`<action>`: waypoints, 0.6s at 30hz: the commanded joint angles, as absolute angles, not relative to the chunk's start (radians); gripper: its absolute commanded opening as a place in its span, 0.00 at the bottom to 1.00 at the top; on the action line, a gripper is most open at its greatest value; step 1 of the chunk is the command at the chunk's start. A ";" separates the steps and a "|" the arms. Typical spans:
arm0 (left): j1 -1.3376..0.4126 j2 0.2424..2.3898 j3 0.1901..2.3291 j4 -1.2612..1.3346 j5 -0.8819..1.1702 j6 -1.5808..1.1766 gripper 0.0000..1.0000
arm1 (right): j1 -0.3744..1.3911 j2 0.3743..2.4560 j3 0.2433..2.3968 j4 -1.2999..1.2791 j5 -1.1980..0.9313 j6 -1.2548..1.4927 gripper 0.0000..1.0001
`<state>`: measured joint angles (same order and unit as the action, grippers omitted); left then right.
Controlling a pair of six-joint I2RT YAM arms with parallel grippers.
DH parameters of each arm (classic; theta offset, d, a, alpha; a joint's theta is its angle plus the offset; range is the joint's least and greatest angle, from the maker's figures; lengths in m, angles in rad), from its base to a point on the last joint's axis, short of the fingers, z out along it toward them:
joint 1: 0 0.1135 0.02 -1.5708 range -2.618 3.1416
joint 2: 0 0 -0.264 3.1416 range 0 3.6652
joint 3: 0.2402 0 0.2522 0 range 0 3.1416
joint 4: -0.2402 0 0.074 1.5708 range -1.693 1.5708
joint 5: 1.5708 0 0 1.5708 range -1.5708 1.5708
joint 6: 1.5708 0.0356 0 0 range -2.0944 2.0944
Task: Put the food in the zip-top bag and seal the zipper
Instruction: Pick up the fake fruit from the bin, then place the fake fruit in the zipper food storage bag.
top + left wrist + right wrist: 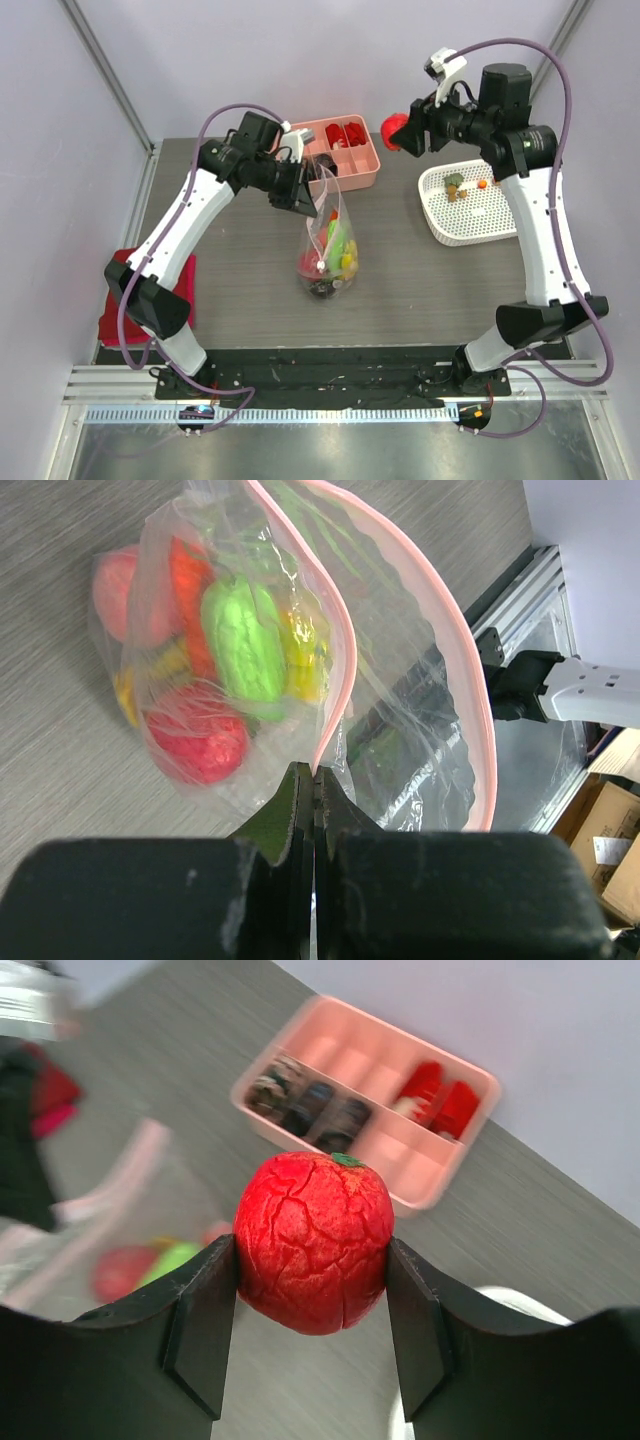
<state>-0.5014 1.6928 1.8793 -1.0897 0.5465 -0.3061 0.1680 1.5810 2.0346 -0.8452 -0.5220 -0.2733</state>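
One red toy fruit (312, 1240) is clamped in the right gripper (312, 1260) over the far edge of the table (230, 290), and the left gripper (315, 780), pinched shut on the zipper (400, 600), holds up the zip-top bag (330, 235) mid-table, so I think a sagging mouth could deflect the fruit.

**Grey table within pale panels**

A grey wood-grain table top (240, 290) is enclosed behind and at both sides by plain pale lilac wall panels (330, 50). Slanted aluminium frame posts (108, 75) are seen at its far corners. A black mounting plate (330, 362) and a slotted aluminium rail (330, 412) are fixed along its near edge. Brown cardboard boxes (620, 810) are glimpsed beyond it.
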 commanded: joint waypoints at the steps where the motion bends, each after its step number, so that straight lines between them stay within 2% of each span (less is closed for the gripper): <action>1: -0.495 1.648 1.925 -1.103 0.577 -0.298 0.00 | 0.250 1.488 1.921 -0.764 -0.761 -0.100 0.27; 6: -0.497 1.641 1.942 -1.111 0.630 -0.305 0.00 | 0.371 1.375 1.748 -0.595 -0.788 -0.002 0.25; 18: -0.495 1.643 1.994 -1.097 0.738 -0.356 0.00 | 0.517 1.333 1.662 -0.420 -0.758 0.129 0.24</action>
<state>-0.5014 1.6844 1.9572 -1.1065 0.6613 -0.3351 0.4847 1.3731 1.7031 -0.5327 -0.7650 0.0795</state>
